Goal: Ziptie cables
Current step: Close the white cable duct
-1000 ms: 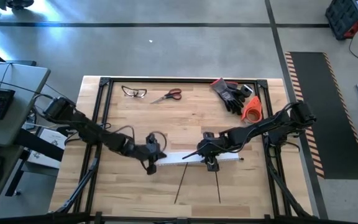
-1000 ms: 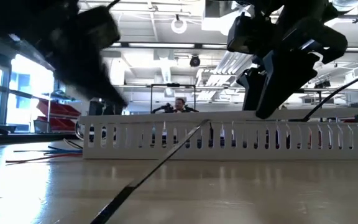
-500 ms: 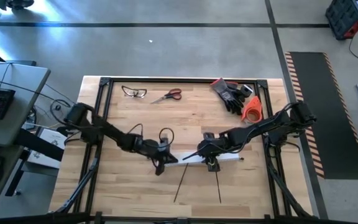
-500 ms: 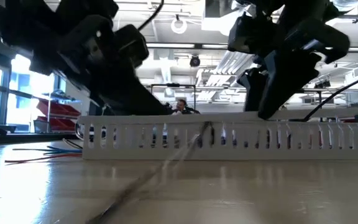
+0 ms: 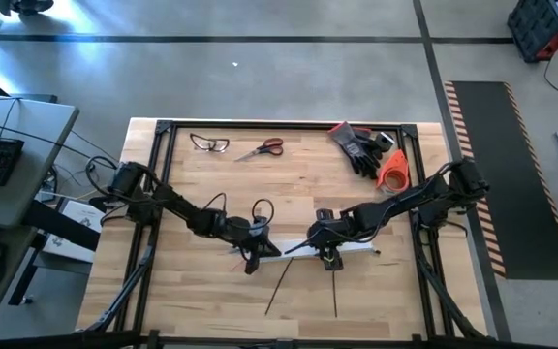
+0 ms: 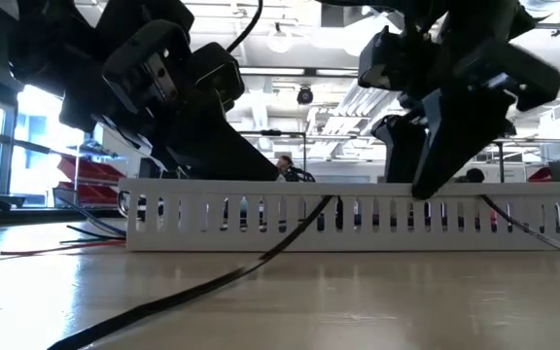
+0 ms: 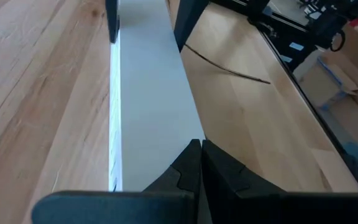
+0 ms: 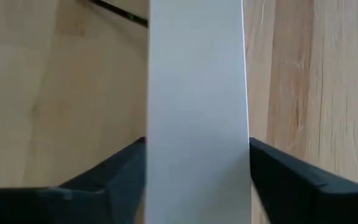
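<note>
The left gripper hung over the near-left end of the white slotted channel, fingers pressed together and holding nothing. The right gripper sat astride the channel further along, fingers spread either side of it; the right wrist view showed the white strip filling the gap between them, so it looked clamped on the channel, though contact itself was hard to confirm.

Two zipties stuck out from the slotted front side of the channel, one slanting toward the left gripper, the other running straight out below the right gripper. A few cables trailed on the bench off the channel's end in the low view.

The zipties looked thin, stiff and light; pinching one near an end seemed safest. The cables seemed limp and would sag, so gathering them mid-length would suit.
</note>
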Controlling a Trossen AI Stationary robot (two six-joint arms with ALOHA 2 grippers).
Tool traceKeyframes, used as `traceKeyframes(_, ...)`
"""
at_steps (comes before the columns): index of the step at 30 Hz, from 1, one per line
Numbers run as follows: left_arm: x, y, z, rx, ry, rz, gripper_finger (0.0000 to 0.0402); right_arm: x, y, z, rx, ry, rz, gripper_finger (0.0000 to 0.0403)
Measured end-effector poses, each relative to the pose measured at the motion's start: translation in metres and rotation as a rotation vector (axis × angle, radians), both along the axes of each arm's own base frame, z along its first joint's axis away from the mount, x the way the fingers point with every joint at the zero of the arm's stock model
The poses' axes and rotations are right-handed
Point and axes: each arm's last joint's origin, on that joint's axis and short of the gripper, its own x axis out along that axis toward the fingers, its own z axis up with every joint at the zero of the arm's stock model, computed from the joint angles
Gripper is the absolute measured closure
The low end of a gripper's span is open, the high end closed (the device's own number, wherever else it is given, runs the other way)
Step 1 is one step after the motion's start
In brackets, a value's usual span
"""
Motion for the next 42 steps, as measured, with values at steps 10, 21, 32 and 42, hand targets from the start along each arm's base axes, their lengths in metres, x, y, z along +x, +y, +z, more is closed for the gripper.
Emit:
traceKeyframes(10, 0.0, 0.0, -0.001, 0.006, 0.01, 0.008, 0.0401, -0.027, -0.008, 0.053, -0.052, -0.118, -0.086, 0.0061)
traceKeyframes(21, 0.0, 0.0, 0.0, 0.005, 0.004, 0.008, 0.0401, -0.107, -0.004, 0.043, 0.2, -0.202, -0.267, 0.0252)
traceKeyframes(32, 0.0, 0.0, 0.0, -0.02, 0.006, 0.02, 0.0401, -0.159, -0.007, -0.042, 0.339, -0.277, -0.5, 0.0396)
traceKeyframes(42, -0.002, 0.006, 0.006, -0.049, 0.04, 0.017, 0.0401, -0.137, 0.004, 0.02, 0.189, -0.442, -0.308, 0.0403)
